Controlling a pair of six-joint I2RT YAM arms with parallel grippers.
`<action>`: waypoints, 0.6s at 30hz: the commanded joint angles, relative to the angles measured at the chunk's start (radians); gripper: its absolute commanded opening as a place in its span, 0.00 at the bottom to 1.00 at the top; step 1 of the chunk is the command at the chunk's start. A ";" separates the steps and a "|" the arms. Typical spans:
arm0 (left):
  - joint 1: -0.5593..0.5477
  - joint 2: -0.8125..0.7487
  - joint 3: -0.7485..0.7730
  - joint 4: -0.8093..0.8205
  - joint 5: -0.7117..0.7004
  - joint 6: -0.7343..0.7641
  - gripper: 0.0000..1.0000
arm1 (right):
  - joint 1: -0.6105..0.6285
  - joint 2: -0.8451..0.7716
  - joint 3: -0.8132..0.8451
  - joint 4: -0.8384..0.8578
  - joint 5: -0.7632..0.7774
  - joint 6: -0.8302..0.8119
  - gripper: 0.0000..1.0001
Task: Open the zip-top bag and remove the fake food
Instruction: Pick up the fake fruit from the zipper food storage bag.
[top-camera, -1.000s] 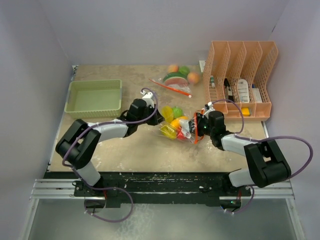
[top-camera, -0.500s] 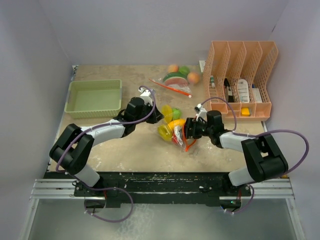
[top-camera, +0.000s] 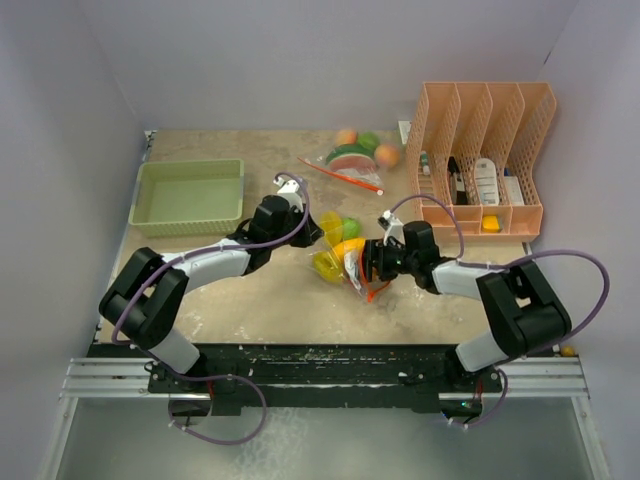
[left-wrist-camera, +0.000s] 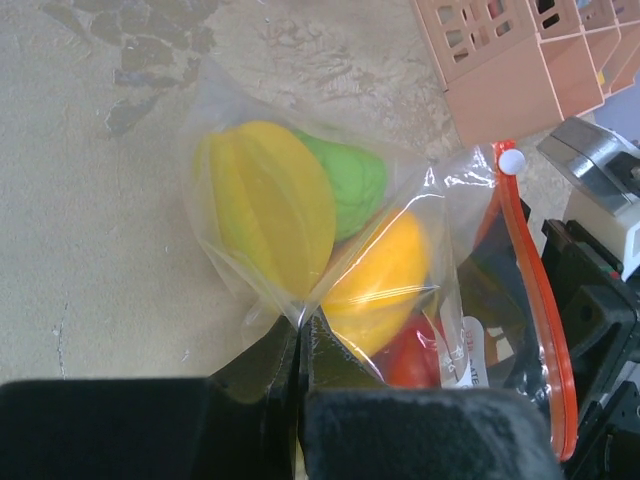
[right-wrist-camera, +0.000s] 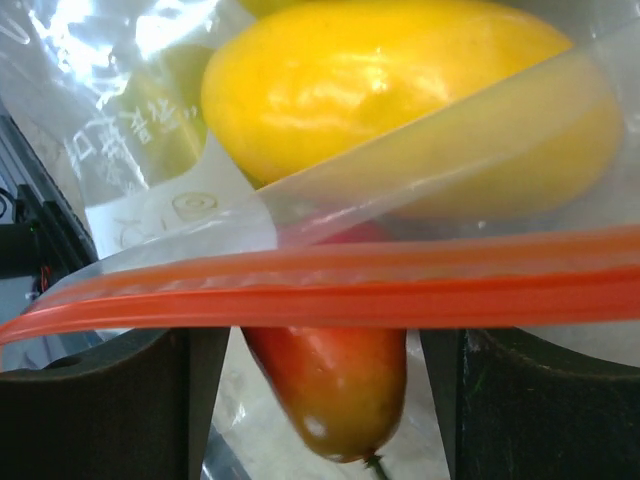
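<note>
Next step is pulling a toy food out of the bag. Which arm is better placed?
Right. The right gripper is open at the orange zip edge of the zip-top bag, a red fake food piece between its fingers. The left gripper is shut on the bag's clear plastic, anchoring it.

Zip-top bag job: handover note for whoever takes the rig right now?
Left gripper: shut on a fold of the zip-top bag, mid-table.
Right gripper: open at the orange zip strip, gripping nothing.
Fake food: yellow, green, orange and red pieces, all inside the bag.
Done: bag held at one corner.
Left: check whether the zip is open (can't tell from here), then pull the food out.
</note>
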 joint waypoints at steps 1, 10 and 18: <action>-0.002 0.017 0.011 0.023 -0.033 -0.029 0.00 | 0.006 -0.082 -0.035 -0.046 0.028 -0.017 0.79; 0.002 0.047 -0.008 0.065 -0.044 -0.074 0.00 | 0.039 -0.118 -0.021 -0.131 0.053 -0.044 0.69; 0.006 0.030 -0.002 0.023 -0.065 -0.066 0.00 | 0.040 -0.102 -0.018 -0.173 0.075 -0.061 0.75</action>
